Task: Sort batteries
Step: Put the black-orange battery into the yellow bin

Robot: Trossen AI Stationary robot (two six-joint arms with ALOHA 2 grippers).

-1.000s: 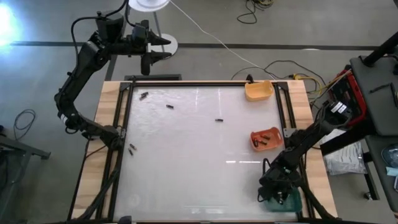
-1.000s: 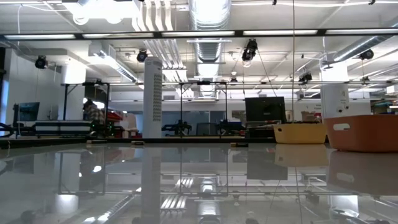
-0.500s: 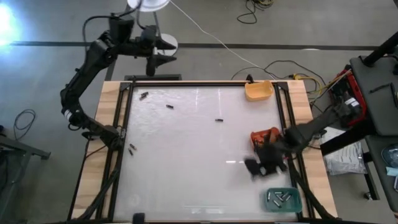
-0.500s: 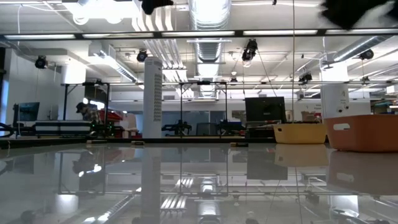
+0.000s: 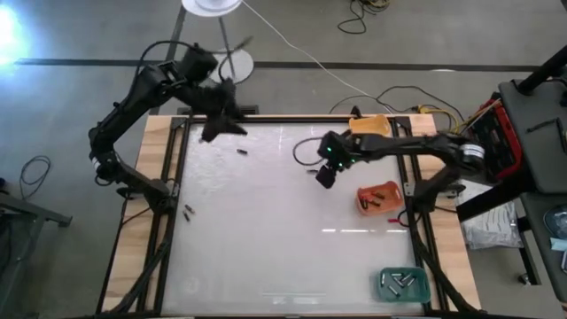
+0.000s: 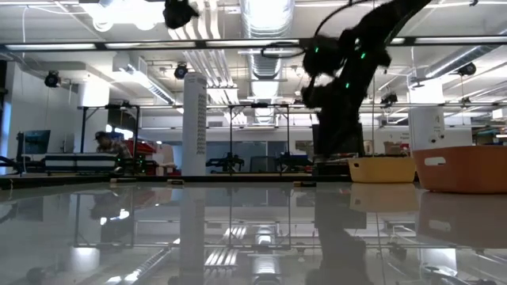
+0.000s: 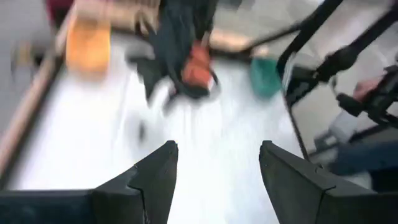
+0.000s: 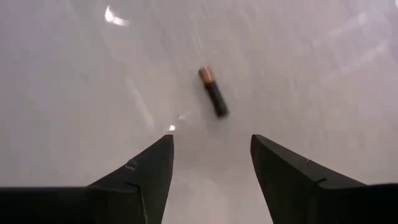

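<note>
Bright ceiling lights glare off the glossy table (image 5: 266, 221); left wrist view motion-blurred

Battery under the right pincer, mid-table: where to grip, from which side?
Grip the battery across its middle, coming straight down. It lies flat and alone on the table, so the open right pincer should straddle its narrow width, fingers on its long sides, not its ends.

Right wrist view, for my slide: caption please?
Open right claw poised above a lone battery on the white table.
</note>
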